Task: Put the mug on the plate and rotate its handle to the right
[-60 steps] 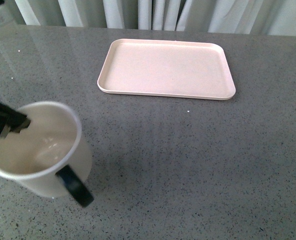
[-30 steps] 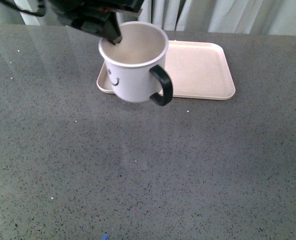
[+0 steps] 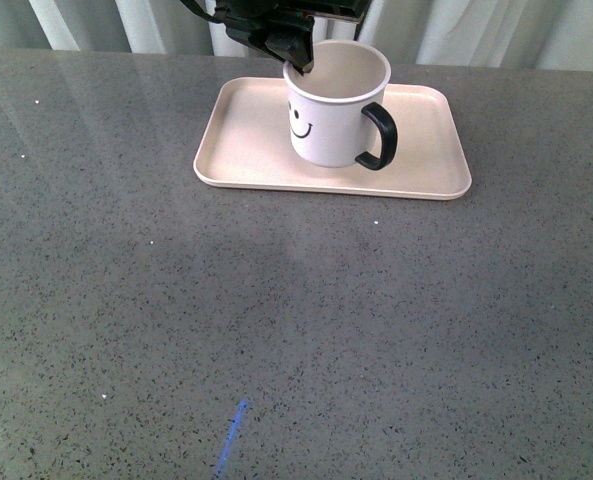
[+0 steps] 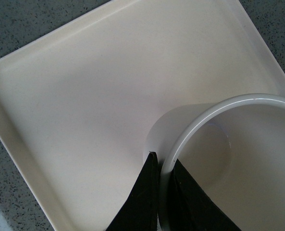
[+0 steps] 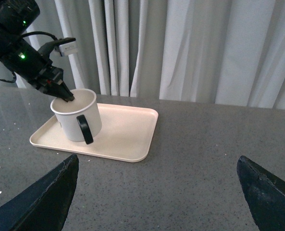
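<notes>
The white mug with a black smiley face stands upright on the pale pink plate, near its middle. Its black handle points to the right and a little toward me. My left gripper is shut on the mug's far-left rim, one finger inside and one outside. The left wrist view shows the rim pinched between the black fingers over the plate. The right wrist view shows the mug, plate and left gripper. My right gripper is open and empty above the table.
The grey speckled stone table spreads in front of the plate. Pale curtains hang behind the table's far edge.
My left gripper carried the mug from the near left of the table up and right onto the plate. The handle went from pointing toward me to pointing right.
</notes>
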Controlling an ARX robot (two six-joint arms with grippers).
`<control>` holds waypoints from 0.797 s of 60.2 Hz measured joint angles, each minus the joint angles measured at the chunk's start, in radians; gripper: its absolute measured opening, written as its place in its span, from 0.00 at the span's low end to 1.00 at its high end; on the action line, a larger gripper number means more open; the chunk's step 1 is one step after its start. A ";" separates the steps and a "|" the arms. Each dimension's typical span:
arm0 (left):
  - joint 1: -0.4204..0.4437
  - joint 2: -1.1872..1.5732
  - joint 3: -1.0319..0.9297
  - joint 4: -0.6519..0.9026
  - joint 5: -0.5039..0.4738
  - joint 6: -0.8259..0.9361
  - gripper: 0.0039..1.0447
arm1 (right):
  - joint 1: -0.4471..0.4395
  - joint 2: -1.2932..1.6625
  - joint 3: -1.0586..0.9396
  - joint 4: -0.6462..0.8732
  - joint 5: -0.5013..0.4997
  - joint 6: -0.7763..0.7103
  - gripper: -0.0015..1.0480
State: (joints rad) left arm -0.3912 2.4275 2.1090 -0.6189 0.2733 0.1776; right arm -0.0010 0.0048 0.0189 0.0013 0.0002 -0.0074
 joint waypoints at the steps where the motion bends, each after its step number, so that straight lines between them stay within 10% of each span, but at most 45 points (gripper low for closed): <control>1: -0.001 0.011 0.016 -0.008 0.000 0.000 0.02 | 0.000 0.000 0.000 0.000 0.000 0.000 0.91; 48: -0.017 0.304 0.478 -0.234 -0.019 0.006 0.02 | 0.000 0.000 0.000 0.000 0.000 0.000 0.91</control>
State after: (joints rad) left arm -0.4080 2.7319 2.5874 -0.8532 0.2543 0.1837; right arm -0.0010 0.0048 0.0189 0.0013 -0.0002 -0.0071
